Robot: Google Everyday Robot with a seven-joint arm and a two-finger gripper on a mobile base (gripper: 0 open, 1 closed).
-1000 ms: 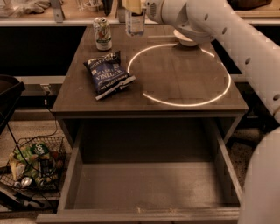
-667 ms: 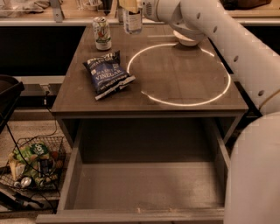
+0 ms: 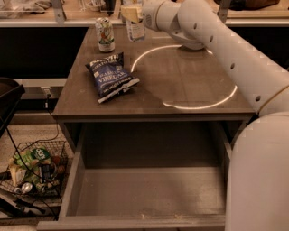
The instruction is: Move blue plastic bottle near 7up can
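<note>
Clamping the bottle [image 3: 135, 30] about its upper part, the gripper [image 3: 132, 12] sits at the far edge of the table [image 3: 189, 81], near the top of the view, at the end of the arm [image 3: 216, 40] that reaches in from the right. Its jaws appear closed narrow on the bottle, holding it. Compared with a second ago, the wrist and the bottle have shifted a little to the left, toward the can [image 3: 105, 35], while the can and the chip bag [image 3: 113, 76] lie where they were. That the bottle travels with the gripper suggests a secure hold. The gap to the can has narrowed, so the transfer appears well along, with only a short leftward move, a lowering and a release left. The bottle now hangs just right of the can, near it but apart. Its long axis is vertical, with no evident tilt. The cap end points up and is hidden by the gripper and the upper edge of the view, and the base points down at the tabletop. The base hangs above the table. Under the table, the drawer [image 3: 144, 194] stands open.
</note>
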